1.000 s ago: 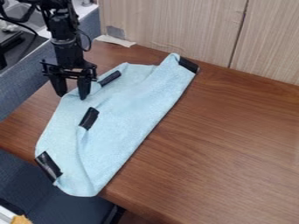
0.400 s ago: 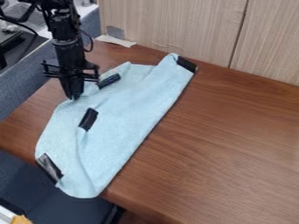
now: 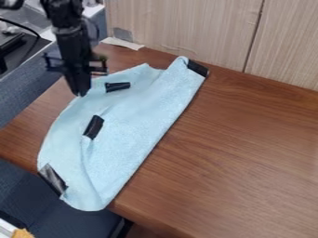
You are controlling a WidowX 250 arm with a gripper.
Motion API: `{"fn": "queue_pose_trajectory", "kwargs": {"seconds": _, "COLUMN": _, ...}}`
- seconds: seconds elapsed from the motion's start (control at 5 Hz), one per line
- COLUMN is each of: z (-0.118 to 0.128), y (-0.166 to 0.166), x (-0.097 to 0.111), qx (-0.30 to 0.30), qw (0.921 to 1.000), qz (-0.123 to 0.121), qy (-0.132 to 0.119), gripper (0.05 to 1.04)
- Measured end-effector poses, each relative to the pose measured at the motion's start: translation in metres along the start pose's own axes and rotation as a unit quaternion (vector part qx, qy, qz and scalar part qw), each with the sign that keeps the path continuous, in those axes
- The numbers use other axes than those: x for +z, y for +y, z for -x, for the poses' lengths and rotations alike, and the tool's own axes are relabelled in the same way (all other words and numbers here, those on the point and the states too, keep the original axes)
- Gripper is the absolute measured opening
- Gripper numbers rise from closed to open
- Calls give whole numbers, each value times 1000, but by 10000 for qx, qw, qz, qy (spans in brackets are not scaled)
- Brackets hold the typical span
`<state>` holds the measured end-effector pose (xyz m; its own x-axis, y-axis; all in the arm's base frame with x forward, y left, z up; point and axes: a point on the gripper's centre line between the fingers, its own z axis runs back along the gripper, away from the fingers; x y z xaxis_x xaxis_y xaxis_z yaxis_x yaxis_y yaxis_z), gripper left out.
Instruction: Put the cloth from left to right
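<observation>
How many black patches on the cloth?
4: a black patch at the far right corner of the cloth, one just right of the gripper, one left of the middle, one at the near left edge. Folds may hide more.

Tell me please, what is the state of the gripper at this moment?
Gripper: closed, holding the upper-left edge of the light-blue cloth.

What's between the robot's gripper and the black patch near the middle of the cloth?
In the camera view, just a plain stretch of light blue cloth lies between the gripper and that black patch.
</observation>
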<state>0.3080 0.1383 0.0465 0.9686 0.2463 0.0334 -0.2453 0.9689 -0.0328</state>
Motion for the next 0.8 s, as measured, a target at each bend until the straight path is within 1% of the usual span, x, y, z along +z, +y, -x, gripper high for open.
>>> {"fn": "queue_pose_trajectory", "kwargs": {"seconds": 0.2, "z": -2, "y": -33, "x": 16, "qx": -378, "qw": 9989, "qz": 193, "qy": -186, "gripper": 55}}
{"fn": "queue_pose_trajectory", "kwargs": {"seconds": 0.4, "z": 4, "y": -68, "x": 28, "qx": -845, "qw": 9955, "qz": 245, "qy": -349, "gripper": 55}}
{"fn": "queue_pose_trajectory", "kwargs": {"seconds": 0.6, "z": 16, "y": -104, "x": 21, "qx": -1357, "qw": 9901, "qz": 284, "qy": -232, "gripper": 55}}
{"fn": "queue_pose_trajectory", "kwargs": {"seconds": 0.8, "z": 26, "y": -129, "x": 13, "qx": -1784, "qw": 9831, "qz": 349, "qy": -191, "gripper": 55}}
